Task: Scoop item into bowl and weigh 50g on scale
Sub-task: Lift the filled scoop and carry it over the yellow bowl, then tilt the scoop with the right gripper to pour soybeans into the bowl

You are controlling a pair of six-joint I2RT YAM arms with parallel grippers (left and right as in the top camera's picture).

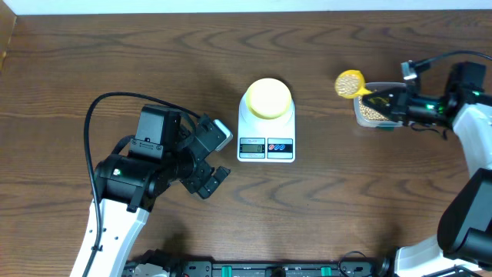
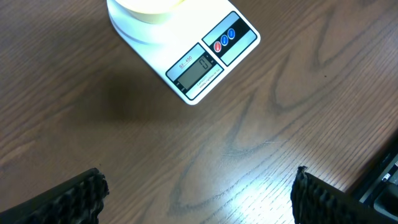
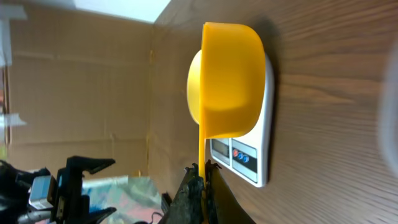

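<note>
The right fingers (image 3: pixel 193 196) pinch the scoop (image 3: pixel 227 81) by its handle, cup level so its beans (image 1: pixel 350 82) stay in, beside the tub (image 1: pixel 374 111). The bowl (image 1: pixel 267 98) sits on the scale (image 1: pixel 265 146), ready for weighing. The left fingers (image 2: pixel 74 196), spread wide and empty, hover over the counter (image 1: pixel 115 61).

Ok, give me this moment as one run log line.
left end effector: open, empty, near scale | right end effector: shut on scoop handle, beans in scoop, beside tub | bowl: on scale
</note>
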